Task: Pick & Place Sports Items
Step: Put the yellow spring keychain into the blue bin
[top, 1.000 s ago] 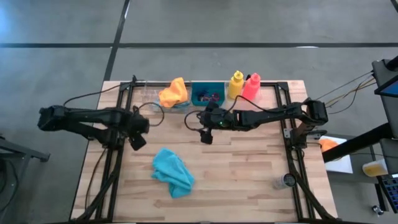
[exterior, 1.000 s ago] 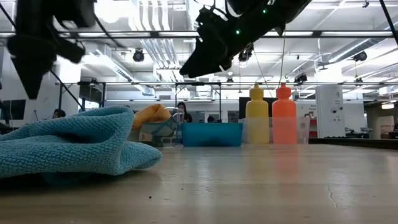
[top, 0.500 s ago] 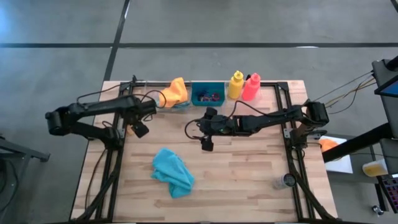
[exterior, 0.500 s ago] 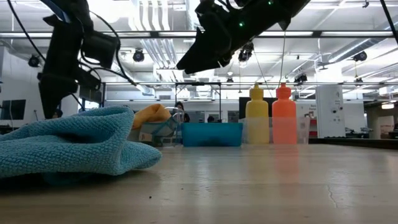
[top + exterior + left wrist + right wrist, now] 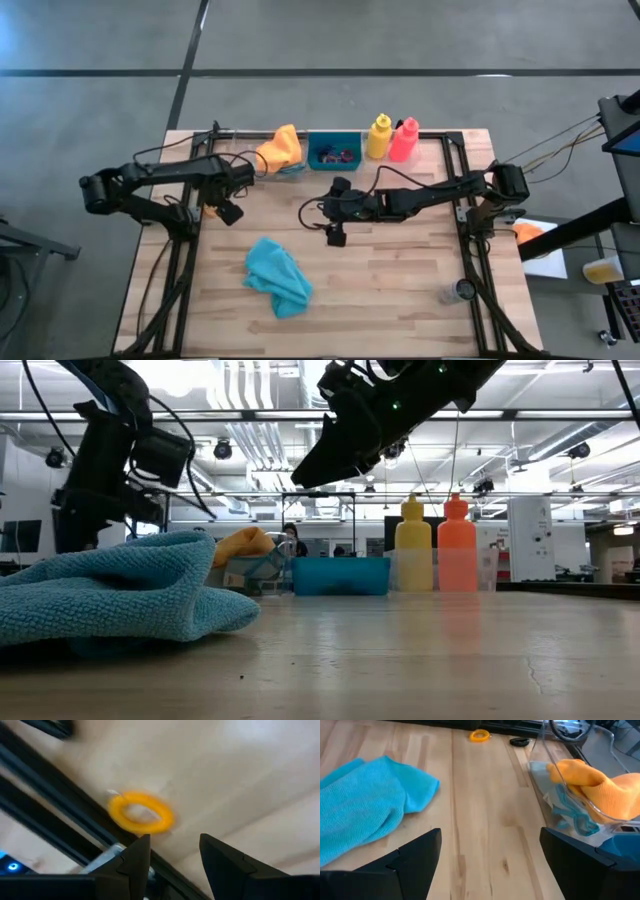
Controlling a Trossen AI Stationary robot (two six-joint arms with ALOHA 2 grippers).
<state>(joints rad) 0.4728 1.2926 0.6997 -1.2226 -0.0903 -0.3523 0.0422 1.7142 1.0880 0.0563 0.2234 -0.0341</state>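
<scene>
Wooden planks of the tabletop (image 5: 400,270) are filling the high view, with grey floor all round it and a lit workshop showing behind it in the low view. Two dark arms are reaching in from either side. The teal cloth (image 5: 277,277) is lying crumpled on the near half of the tabletop, well apart from both arms.

Along the far edge, a clear tray (image 5: 580,775) is holding the orange cloth (image 5: 280,148) on top of a pale blue cloth (image 5: 570,817). Beside it the teal bin (image 5: 334,152) is holding small dark and reddish pieces that I take for rings, though they are too small to tell. The yellow bottle (image 5: 379,136) and pink-red bottle (image 5: 404,139) are standing upright just beside the bin.

The right tool (image 5: 335,234) is hanging over the middle of the tabletop with its jaws wide apart and nothing between them.

The left tool (image 5: 172,857) is hovering by the left frame rail, jaws partly apart and empty. The orange ring (image 5: 141,812) is lying flat on the wood just ahead of its fingertips, close against the black rail, and the left arm is much the nearer one. Judging from this, the coming move is a short reach forward and down, straddling the ring's band; the rail alongside is leaving little room on that side.
</scene>
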